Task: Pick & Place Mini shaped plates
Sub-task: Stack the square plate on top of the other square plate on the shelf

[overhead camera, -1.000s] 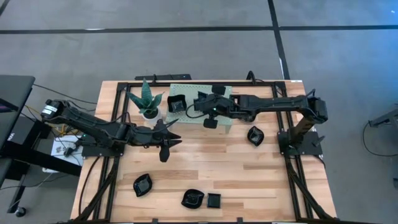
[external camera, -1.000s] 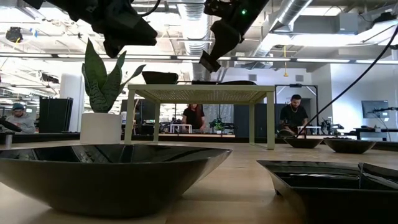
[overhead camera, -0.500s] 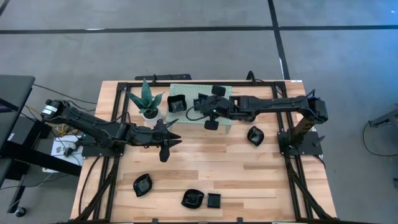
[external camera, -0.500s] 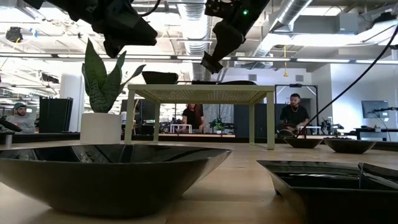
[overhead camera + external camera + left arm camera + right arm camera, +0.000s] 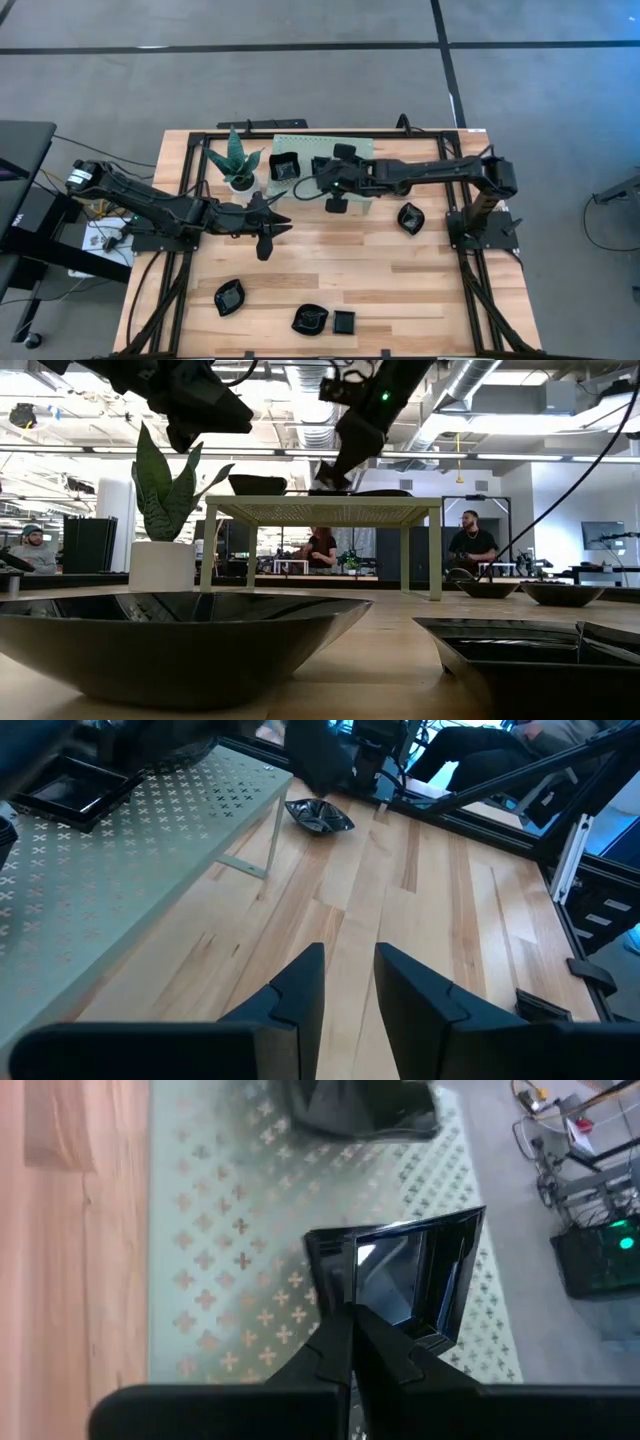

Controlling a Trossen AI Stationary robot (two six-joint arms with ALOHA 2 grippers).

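My right gripper (image 5: 322, 178) is shut on a small square black plate (image 5: 400, 1285) low over the pale green perforated stand (image 5: 300, 145). A second square plate (image 5: 285, 165) rests on the stand's left part. Other black plates lie on the table: one to the right of the stand (image 5: 410, 217), and three near the front edge (image 5: 229, 297) (image 5: 310, 319) (image 5: 344, 322). My left gripper (image 5: 264, 228) hovers over the table's left middle, fingers a little apart and empty (image 5: 348, 990). My right gripper pinches the square plate's rim (image 5: 338, 1295) at one side between its two fingers. The fingers slant down from the table's right side. In the low view the plate (image 5: 325, 486) is at the level of the stand's top; I cannot tell whether it touches.
A small potted plant (image 5: 235, 160) stands left of the stand. Black frame rails (image 5: 190, 180) run along the table's sides. Bare wood lies in the table's middle (image 5: 350, 255). People sit in the room behind the table (image 5: 470, 545).
My right gripper has gone down a little with the square plate. The left arm has kept still.
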